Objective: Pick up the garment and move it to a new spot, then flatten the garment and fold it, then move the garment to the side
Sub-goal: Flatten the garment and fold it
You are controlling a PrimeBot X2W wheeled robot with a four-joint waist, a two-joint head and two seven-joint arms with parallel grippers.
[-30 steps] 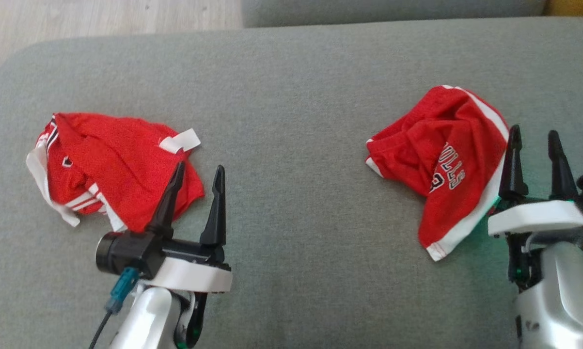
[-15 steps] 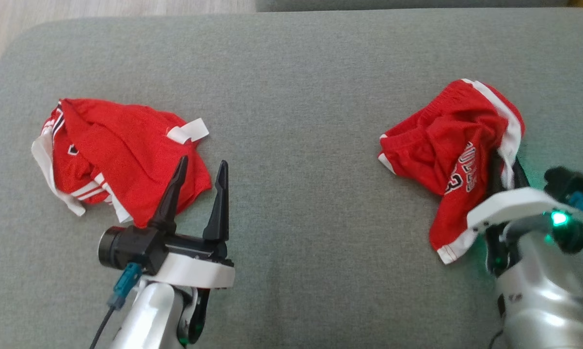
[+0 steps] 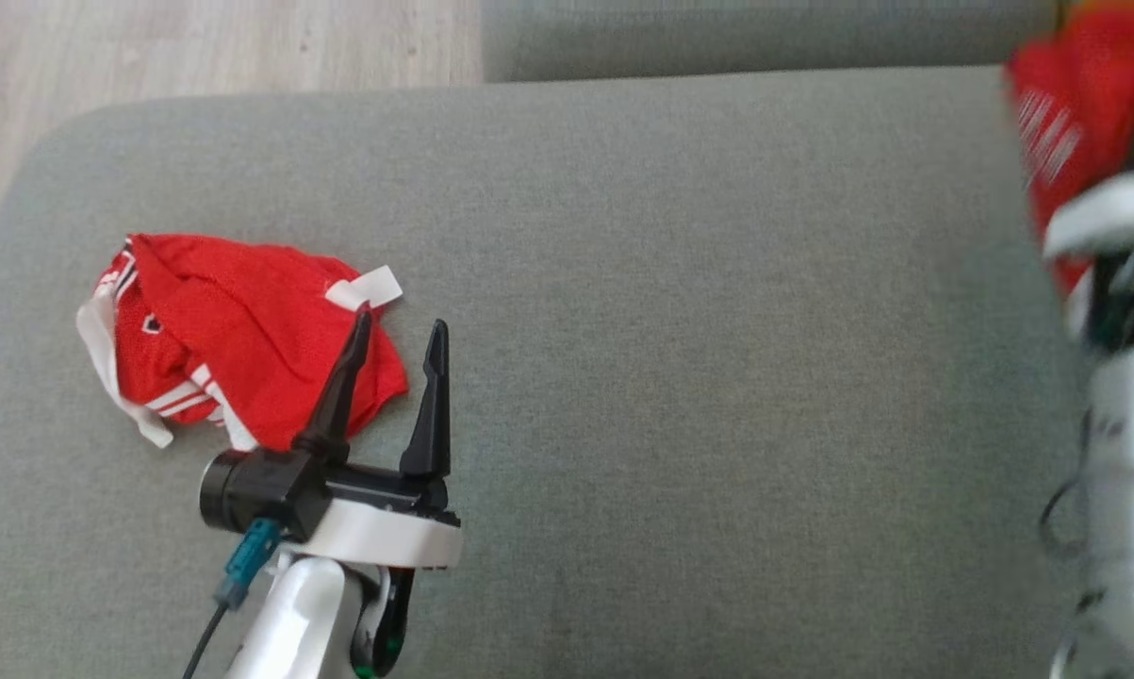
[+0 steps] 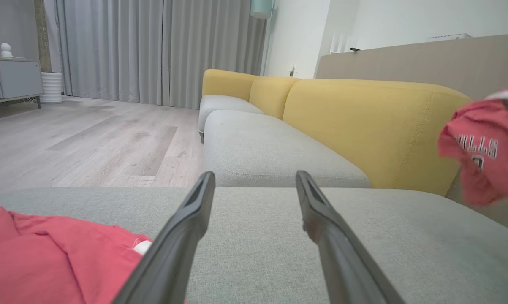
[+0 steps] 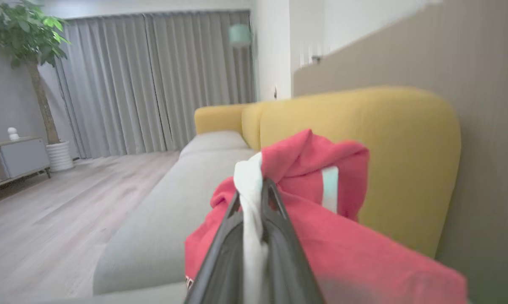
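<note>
A red garment [image 3: 1076, 104] with white trim and black lettering hangs blurred at the far right, lifted off the grey sofa seat [image 3: 670, 283]. In the right wrist view my right gripper [image 5: 254, 188] is shut on the white hem of this garment [image 5: 313, 169], which drapes over and past the fingers. The left wrist view shows the garment [image 4: 482, 147] hanging at its right edge. A second crumpled red garment [image 3: 237, 349] lies on the seat at the left. My left gripper [image 3: 402, 325] hovers open just to its right, with nothing between its fingers [image 4: 194, 219].
The yellow sofa backrest [image 4: 363, 118] runs along the right of the seat. Another grey cushion [image 4: 258, 147] adjoins the far end. Pale wooden floor [image 3: 199, 47] lies beyond the seat's left edge. The wide middle of the seat is bare fabric.
My right gripper has shut on the right garment's white hem and lifted it off the seat, up toward the far right. The left arm has stayed in place; the camera shifted slightly.
</note>
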